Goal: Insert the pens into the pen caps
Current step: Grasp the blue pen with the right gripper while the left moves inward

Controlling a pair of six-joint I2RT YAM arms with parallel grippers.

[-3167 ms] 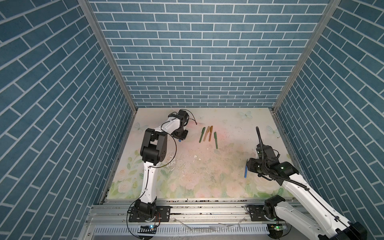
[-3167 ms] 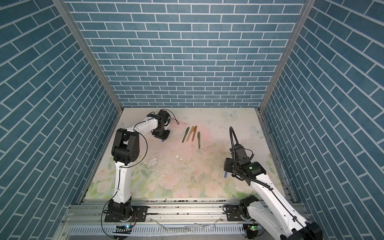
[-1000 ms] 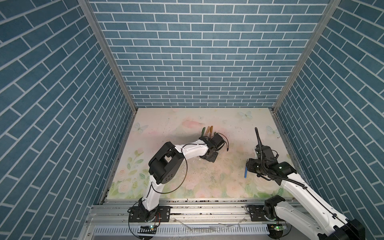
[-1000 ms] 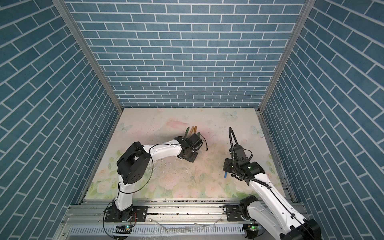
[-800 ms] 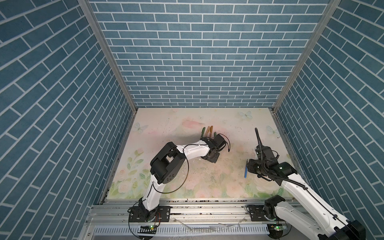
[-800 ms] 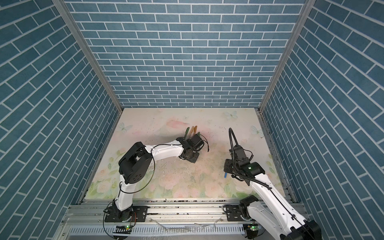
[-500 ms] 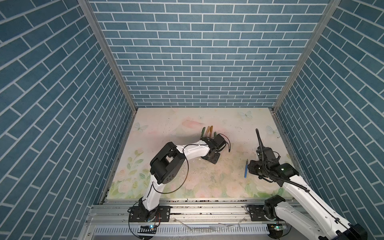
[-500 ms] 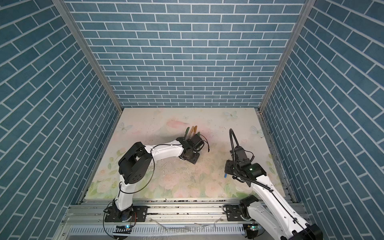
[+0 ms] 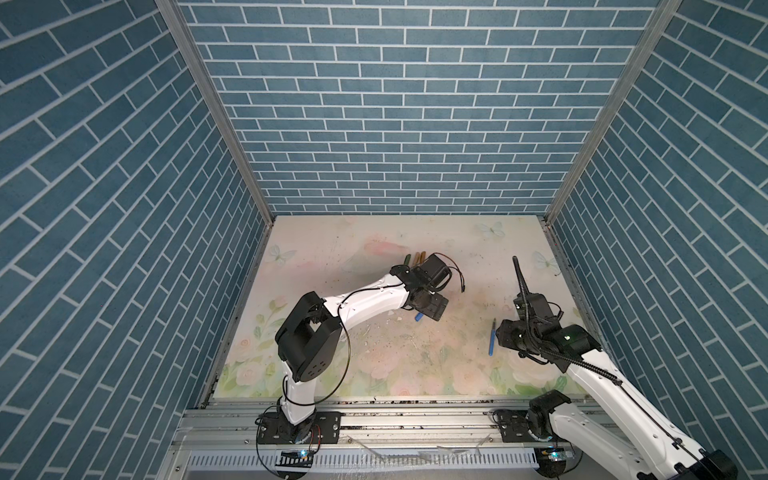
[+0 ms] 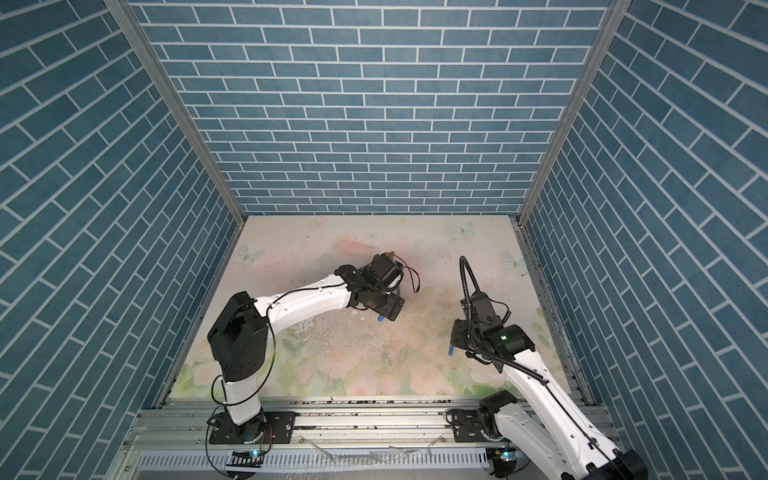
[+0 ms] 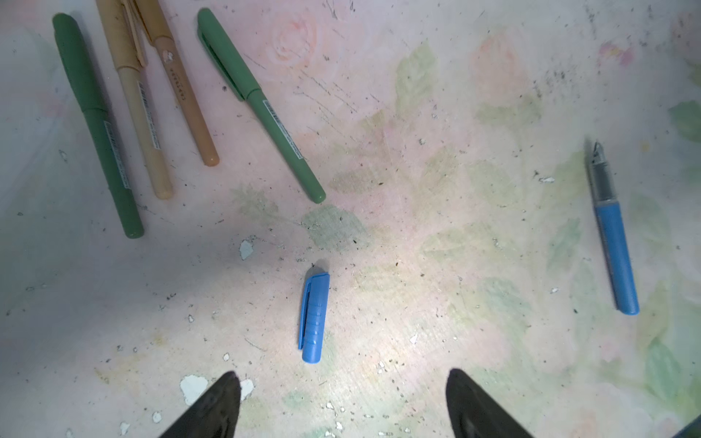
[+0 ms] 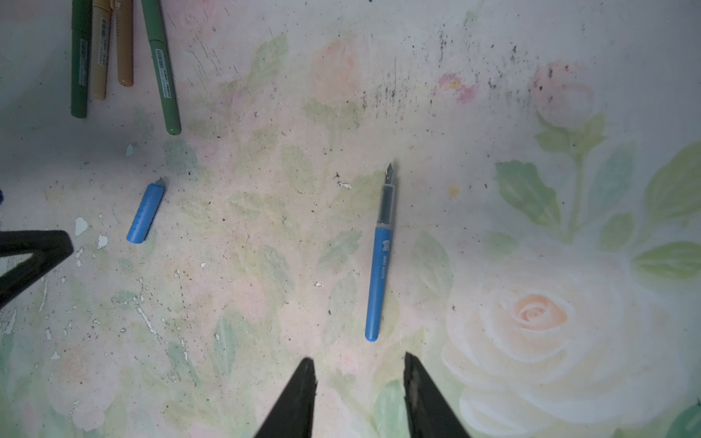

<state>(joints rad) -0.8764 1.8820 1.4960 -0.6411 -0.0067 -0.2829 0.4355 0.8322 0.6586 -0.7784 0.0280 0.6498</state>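
nearest the rail (image 9: pixel 415 424), my right gripper (image 12: pixel 358 358) hangs low over the table (image 12: pixel 531 113), jaws apart with nothing between them. the blue pen (image 12: pixel 377 273) lies uncapped just beyond the tips, nib pointing away. in a top view that arm's wrist covers all but the pen's near end.

further in, my left gripper (image 11: pixel 341 379) stands wide and holds nothing. the blue cap (image 11: pixel 314 316) lies flat just ahead of its tips, touching neither. in both top views the cap is half tucked under the gripper body.

beyond it lie four capped pens: a dark green pen (image 11: pixel 98 125), a tan pen (image 11: pixel 140 98), an orange-brown pen (image 11: pixel 182 87) and, slanting apart from these, a lighter green pen (image 11: pixel 261 104). the left wrist view cuts off the tan and orange-brown caps at its edge. in both top views the left wrist hides all but the pens' far ends. i cannot read their printed labels.

the table carries a pale floral print, scuffed, peppered with dark specks and white chips. blue brick-pattern walls (image 9: pixel 395 124) close three sides.
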